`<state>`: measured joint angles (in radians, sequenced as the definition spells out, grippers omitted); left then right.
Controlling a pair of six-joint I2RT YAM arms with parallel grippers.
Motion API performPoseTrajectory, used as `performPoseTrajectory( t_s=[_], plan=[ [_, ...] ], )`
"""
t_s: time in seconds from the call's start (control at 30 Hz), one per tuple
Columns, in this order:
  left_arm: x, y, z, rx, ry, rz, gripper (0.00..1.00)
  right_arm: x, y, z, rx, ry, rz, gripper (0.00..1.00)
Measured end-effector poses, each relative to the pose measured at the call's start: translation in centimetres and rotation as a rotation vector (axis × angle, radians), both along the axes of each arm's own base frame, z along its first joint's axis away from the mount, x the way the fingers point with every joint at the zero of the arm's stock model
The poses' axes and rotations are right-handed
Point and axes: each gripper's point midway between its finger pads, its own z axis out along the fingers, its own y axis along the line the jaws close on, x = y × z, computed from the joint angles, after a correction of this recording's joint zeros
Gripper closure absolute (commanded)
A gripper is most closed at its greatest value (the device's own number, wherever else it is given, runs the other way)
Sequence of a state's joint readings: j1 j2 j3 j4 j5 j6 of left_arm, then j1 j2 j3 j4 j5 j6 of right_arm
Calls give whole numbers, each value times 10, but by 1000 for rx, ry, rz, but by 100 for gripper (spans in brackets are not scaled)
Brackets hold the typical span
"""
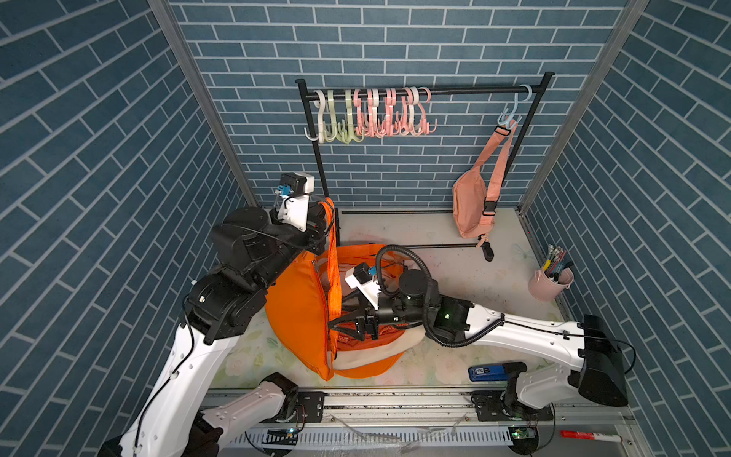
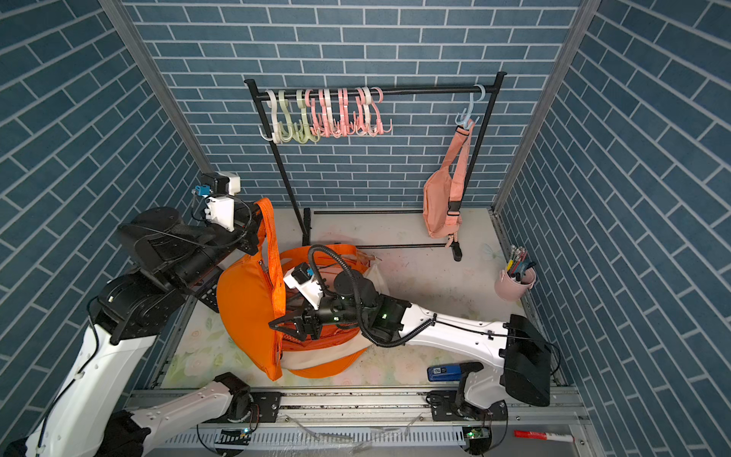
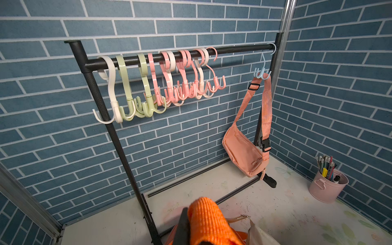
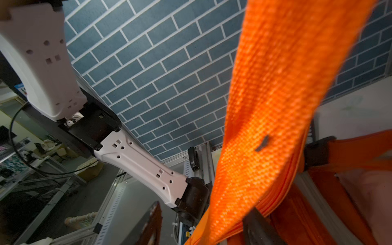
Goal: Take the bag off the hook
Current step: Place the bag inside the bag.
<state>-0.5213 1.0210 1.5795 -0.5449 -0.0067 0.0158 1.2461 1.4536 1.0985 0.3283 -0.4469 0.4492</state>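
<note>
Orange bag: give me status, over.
Left gripper shut on strap, raised. Right gripper open astride strap lower down. Orange bag off hooks, slumped on table. Rack post close beside left gripper.

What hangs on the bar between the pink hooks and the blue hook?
Nothing: the bar is bare between the pink hooks and the blue hook, as the left wrist view shows.

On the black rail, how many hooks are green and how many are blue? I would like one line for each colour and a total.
Green hooks: 2
Blue hook: 1
Total: 3
</note>
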Motion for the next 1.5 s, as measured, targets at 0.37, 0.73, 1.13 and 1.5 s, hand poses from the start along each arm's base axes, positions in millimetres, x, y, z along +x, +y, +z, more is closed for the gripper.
performPoseTrajectory(
  t_s=[0.37, 0.73, 1.13, 1.5],
  plan=[
    [-8, 6, 4, 1, -14, 8, 100, 17, 9, -19, -48, 37, -111, 100],
    [-47, 37, 27, -24, -111, 47, 100, 32, -65, 50, -14, -105, -318, 100],
    [-85, 61, 33, -26, -158, 64, 100, 44, -114, 103, -53, -232, -455, 100],
    [-121, 62, 36, -90, -178, -39, 100, 35, -137, 148, -31, -304, -468, 100]
  ],
)
